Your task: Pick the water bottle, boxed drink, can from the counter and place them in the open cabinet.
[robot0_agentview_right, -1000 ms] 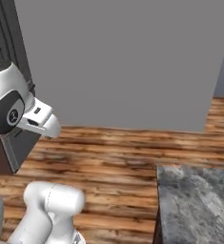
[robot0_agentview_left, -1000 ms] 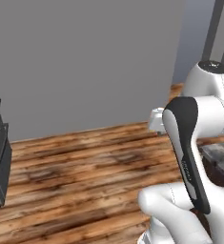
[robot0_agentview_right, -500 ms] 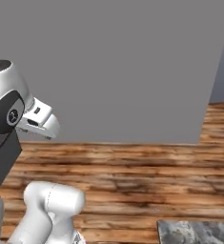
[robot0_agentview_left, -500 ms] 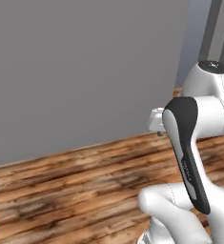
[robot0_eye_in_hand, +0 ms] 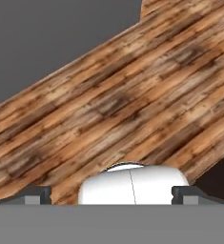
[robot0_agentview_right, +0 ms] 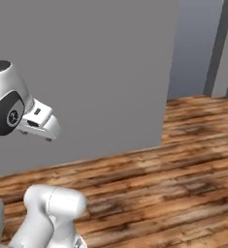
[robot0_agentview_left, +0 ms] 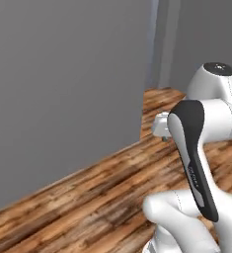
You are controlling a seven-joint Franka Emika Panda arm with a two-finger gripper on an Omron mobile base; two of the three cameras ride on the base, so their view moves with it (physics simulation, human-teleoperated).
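Right now the base faces a plain grey wall (robot0_agentview_left: 63, 99) and a wooden plank floor (robot0_agentview_right: 183, 174), with a corner of the wall and a paler wall beyond it to the right. The counter was at the lower right in the earlier right base view, but none of the bottle, carton, can or wall cabinet can be placed from these pictures, so where they stand cannot be told; judging by that, they lie somewhere off to a side or behind.

In the hand view the gripper (robot0_eye_in_hand: 111, 193) points down at the floor, its two dark fingertips (robot0_eye_in_hand: 35, 194) set far apart at the two lower corners, with nothing between them. The jaws are wide open and empty. In the left base view the arm (robot0_agentview_left: 196, 163) is folded up close over the base, the hand tucked near the robot's body rather than reaching out.

My reading is that this is a travel or turning step, not a grasp or a placement: the robot is between stations. How many of the three items are already stowed cannot be judged from here.

The next move calls for bringing the counter or the cabinet into sight by driving or turning the base, then unfolding the arm toward whichever item is to be picked, keeping the jaws open until they straddle it.
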